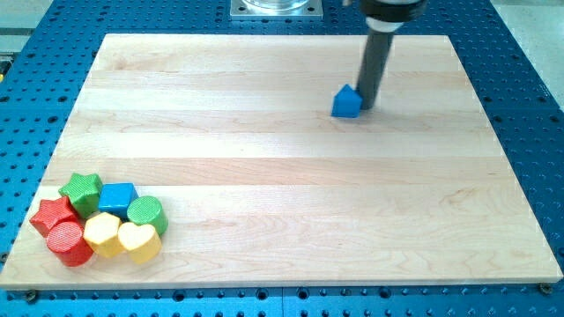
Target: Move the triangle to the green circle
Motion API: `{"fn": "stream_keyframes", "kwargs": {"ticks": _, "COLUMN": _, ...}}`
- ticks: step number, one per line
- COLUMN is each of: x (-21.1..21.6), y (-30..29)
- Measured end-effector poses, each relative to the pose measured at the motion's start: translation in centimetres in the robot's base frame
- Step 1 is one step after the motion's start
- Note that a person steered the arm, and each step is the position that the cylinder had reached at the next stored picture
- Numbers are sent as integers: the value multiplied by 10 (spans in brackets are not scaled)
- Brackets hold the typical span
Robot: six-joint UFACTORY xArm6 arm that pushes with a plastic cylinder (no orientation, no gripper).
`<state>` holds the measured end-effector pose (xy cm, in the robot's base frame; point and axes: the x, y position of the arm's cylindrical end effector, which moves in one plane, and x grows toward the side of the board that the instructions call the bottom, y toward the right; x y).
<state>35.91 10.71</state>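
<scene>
A blue triangle block (346,102) lies on the wooden board in the upper right of the view. My tip (367,105) stands right against the triangle's right side, touching it. The green circle block (146,212) sits in a cluster of blocks at the view's bottom left, far from the triangle.
The cluster at the bottom left also holds a green star (81,190), a blue cube-like block (117,197), a red star (51,216), a red round block (70,242), a yellow hexagon-like block (102,232) and a yellow heart (139,240). The board's edge (282,283) borders a blue perforated table.
</scene>
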Motion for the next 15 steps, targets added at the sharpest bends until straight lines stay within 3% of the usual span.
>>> {"fn": "stream_keyframes", "kwargs": {"ticks": 3, "x": -20, "y": -112}}
{"fn": "stream_keyframes", "kwargs": {"ticks": 4, "x": -8, "y": -96}}
{"fn": "stream_keyframes", "kwargs": {"ticks": 6, "x": -38, "y": -38}}
{"fn": "stream_keyframes", "kwargs": {"ticks": 7, "x": -1, "y": -60}}
{"fn": "stream_keyframes", "kwargs": {"ticks": 9, "x": 20, "y": -148}}
{"fn": "stream_keyframes", "kwargs": {"ticks": 10, "x": 21, "y": -135}}
{"fn": "stream_keyframes", "kwargs": {"ticks": 12, "x": -15, "y": -48}}
{"fn": "stream_keyframes", "kwargs": {"ticks": 14, "x": 60, "y": -114}}
{"fn": "stream_keyframes", "kwargs": {"ticks": 15, "x": 61, "y": -118}}
